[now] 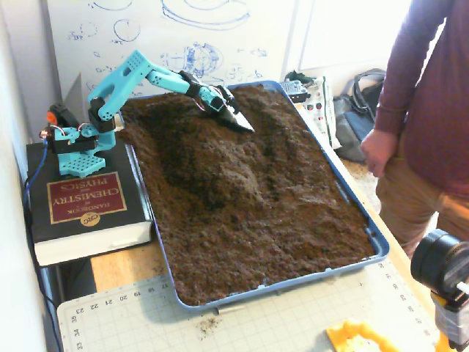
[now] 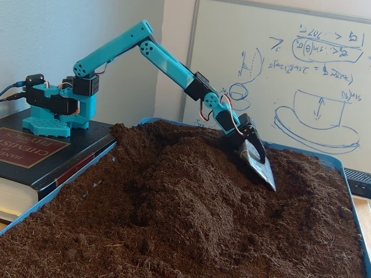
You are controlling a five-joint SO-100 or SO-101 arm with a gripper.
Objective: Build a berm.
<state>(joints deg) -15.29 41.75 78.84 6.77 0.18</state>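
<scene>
Your teal arm's black gripper (image 1: 233, 116) (image 2: 256, 165) carries a flat grey metal scoop blade, w/ the blade tip down on the dirt at the far end of the tray; whether the jaws are spread or pressed together you can't tell, since the blade covers them in both fixed views. Blade is tilted, tip lowest, touching soil on the far slope of the berm.

Berm (image 1: 220, 158) (image 2: 191, 191) = raised hump of loose, crumbly dark brown soil, running roughly down the middle of the tray from the far end toward the centre. In a fixed view from low down it crests just left of the blade, w/ soil falling away on both sides. A darker hollow sits on its left flank in a fixed view from above.

Shallow blue plastic tray (image 1: 375, 242) (image 2: 316, 155) holds all the soil. Arm base (image 1: 77, 147) (image 2: 55, 110) stands on a thick black & maroon chemistry handbook (image 1: 80, 202) (image 2: 29, 153), just beside the tray's left edge. Whiteboard w/ blue marker sketches (image 1: 183, 37) (image 2: 301, 75) behind. Person in maroon sleeve & tan trousers (image 1: 429, 125) stands at the right, near the tray. Pale green cutting mat (image 1: 242, 323) in front.
</scene>
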